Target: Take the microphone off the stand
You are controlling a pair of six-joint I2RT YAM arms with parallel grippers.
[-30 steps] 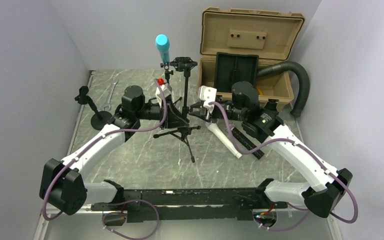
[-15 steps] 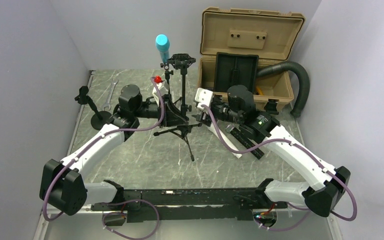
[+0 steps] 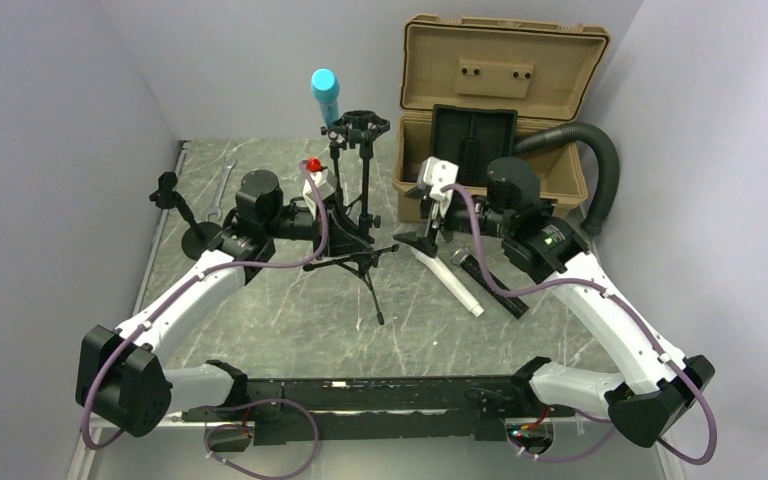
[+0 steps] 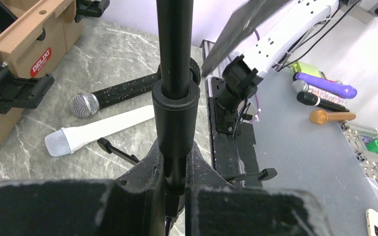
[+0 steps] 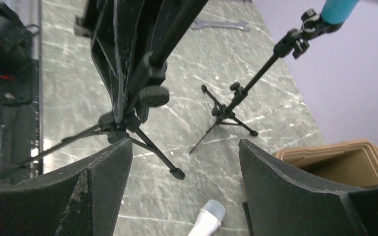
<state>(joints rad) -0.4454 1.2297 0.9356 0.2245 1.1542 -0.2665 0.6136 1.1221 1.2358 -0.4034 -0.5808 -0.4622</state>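
Your left gripper (image 4: 174, 196) is clenched on the pole of the tripod stand (image 4: 175, 113), with the arm stretched forward and low. Your right gripper (image 5: 184, 147) is spread wide, holds nothing, and is raised beside that stand. Microphones counted in the work area: three. The blue microphone (image 3: 325, 93) is clipped on a second stand (image 5: 236, 98). The white microphone (image 3: 447, 282) and the black microphone (image 3: 490, 287) lie on the table (image 3: 290, 320).

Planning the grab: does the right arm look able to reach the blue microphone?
Probably yes: nothing blocks the open right end effector from the blue microphone; the tripod stand sits aside.
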